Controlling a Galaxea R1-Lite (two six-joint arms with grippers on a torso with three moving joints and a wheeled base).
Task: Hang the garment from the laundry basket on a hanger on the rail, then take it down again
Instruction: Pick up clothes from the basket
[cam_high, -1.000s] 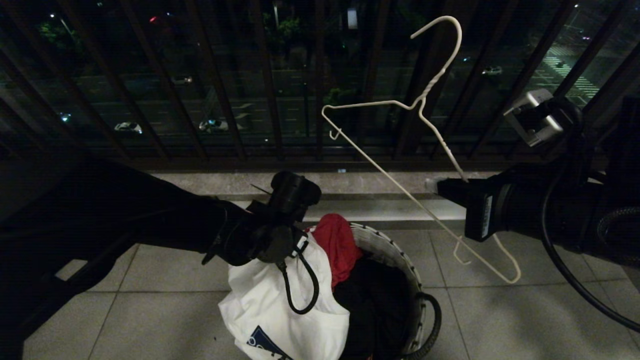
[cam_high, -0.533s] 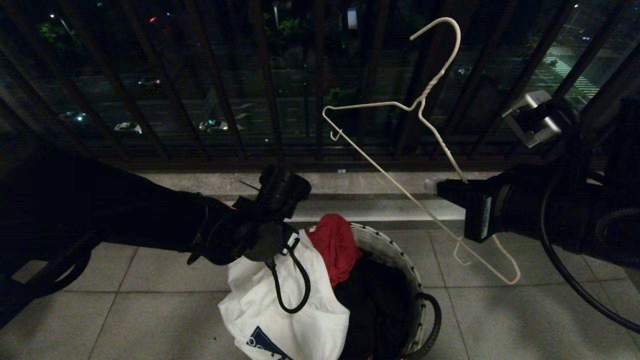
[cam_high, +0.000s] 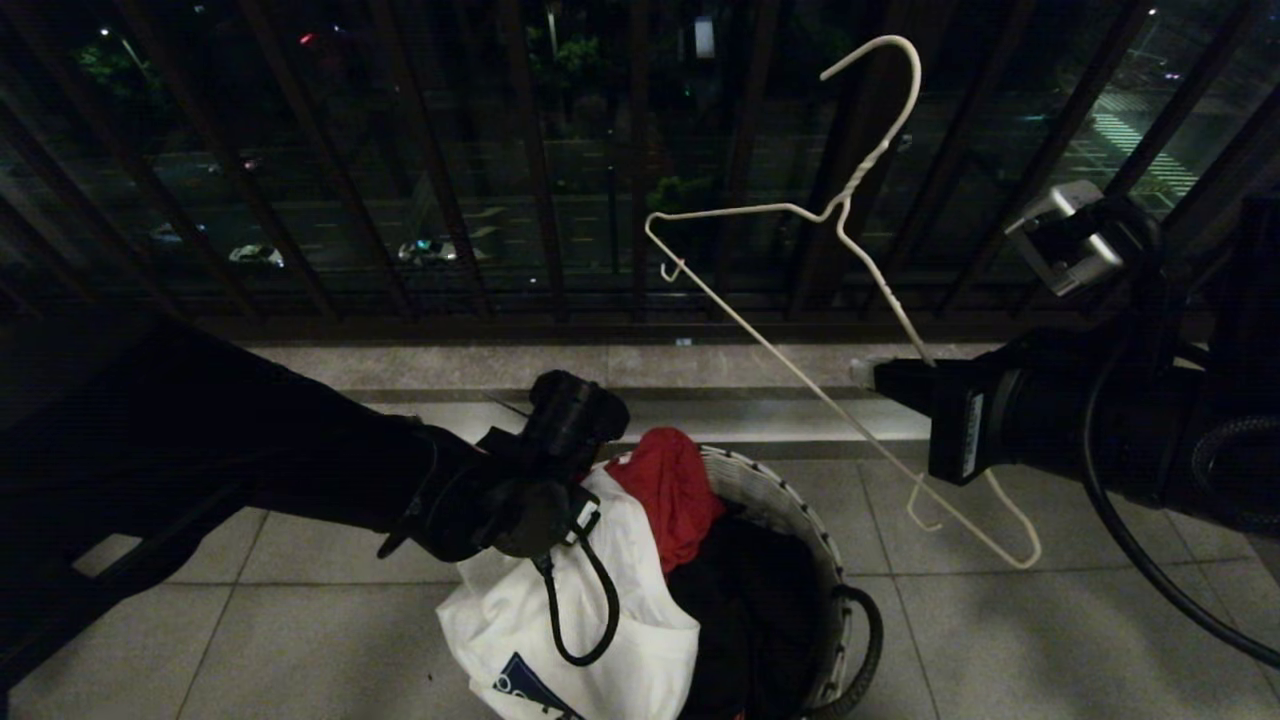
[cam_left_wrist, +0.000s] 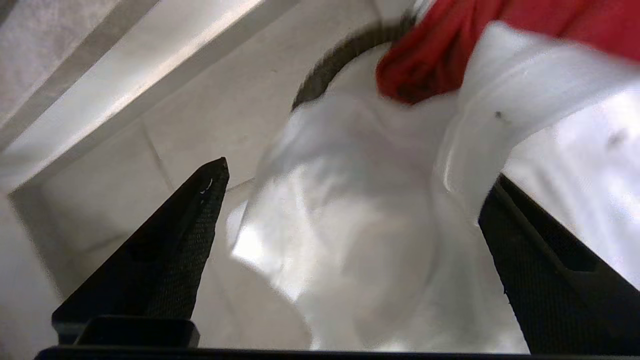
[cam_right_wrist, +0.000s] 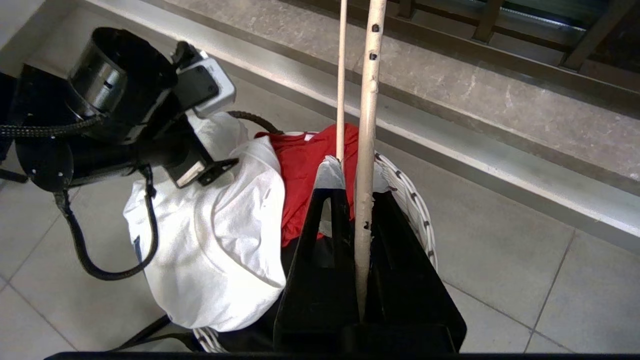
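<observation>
White short-sleeved T-shirt (cam_high: 560, 610) with a blue printed logo drapes, crumpled, over the round white woven basket's (cam_high: 800, 520) rim; left hand (cam_left_wrist: 350, 200) gapes above it. Right hand (cam_right_wrist: 352, 200) clamps the thin white wire hanger (cam_high: 800, 380).

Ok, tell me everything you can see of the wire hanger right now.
The hanger is thin white wire with a twisted neck, an open hook at the top and small notch hooks near each shoulder. It is empty and held in the air, tilted with the hook up against the dark balcony railing. The right tool is shut on one arm of it. Its paint looks chipped near the grip. Nothing else touches it.
</observation>
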